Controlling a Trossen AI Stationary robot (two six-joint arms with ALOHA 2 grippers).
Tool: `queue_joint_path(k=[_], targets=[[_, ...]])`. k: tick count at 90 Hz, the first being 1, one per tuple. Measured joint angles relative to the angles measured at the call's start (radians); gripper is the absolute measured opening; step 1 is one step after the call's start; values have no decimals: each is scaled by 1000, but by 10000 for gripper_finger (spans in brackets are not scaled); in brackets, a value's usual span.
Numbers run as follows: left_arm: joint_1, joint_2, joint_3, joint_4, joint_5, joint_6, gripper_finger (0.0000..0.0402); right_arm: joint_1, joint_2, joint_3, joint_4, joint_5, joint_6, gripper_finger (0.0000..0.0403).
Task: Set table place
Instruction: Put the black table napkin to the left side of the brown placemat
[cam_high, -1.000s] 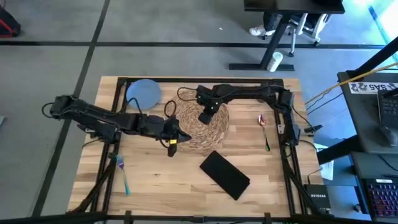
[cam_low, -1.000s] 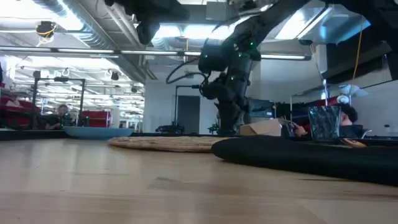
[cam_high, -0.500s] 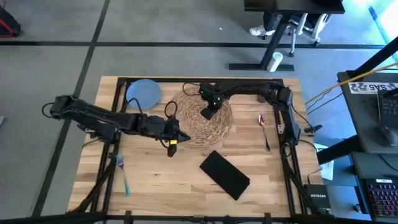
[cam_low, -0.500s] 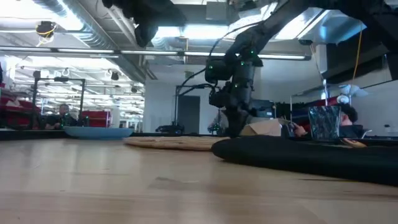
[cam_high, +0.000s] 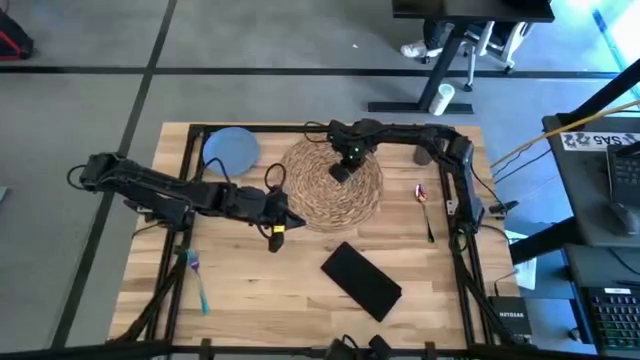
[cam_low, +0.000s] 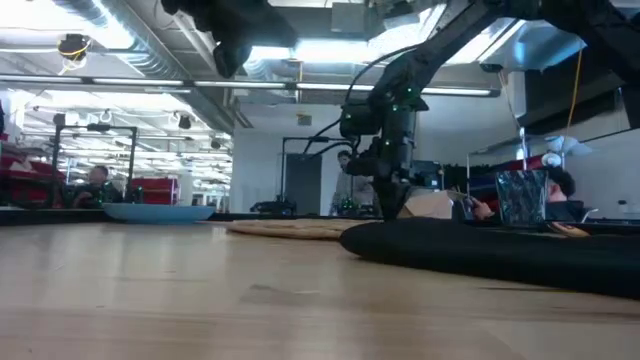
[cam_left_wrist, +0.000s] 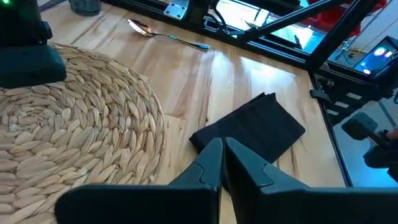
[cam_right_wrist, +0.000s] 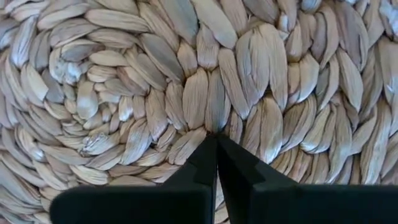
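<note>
placemat (cam_high: 333, 187) shifted right, right tool (cam_high: 342, 172) pressing it

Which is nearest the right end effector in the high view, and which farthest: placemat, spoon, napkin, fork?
Measured from the right end effector:
1. Placemat: directly beneath it, touching.
2. Spoon: toward the table's right edge.
3. Napkin: toward the near edge.
4. Fork: far left, near corner.

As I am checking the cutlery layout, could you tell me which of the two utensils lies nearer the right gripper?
The red-bowled spoon right of the straw placemat, far nearer the right gripper than the teal fork at the table's left front.
</note>
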Motion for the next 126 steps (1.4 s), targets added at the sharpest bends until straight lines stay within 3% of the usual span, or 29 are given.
queue_joint_path(k=[41, 88, 126], targets=[[2, 0, 0, -14, 0, 40, 0, 21, -217, -2, -3, 1, -79, 0], [15, 0, 0, -15, 0, 69, 0, 240, -408, -11, -59, -17, -180, 0], [49, 0, 0, -10, 73, 94, 0, 375, -687, -452, 166, -57, 58, 0]])
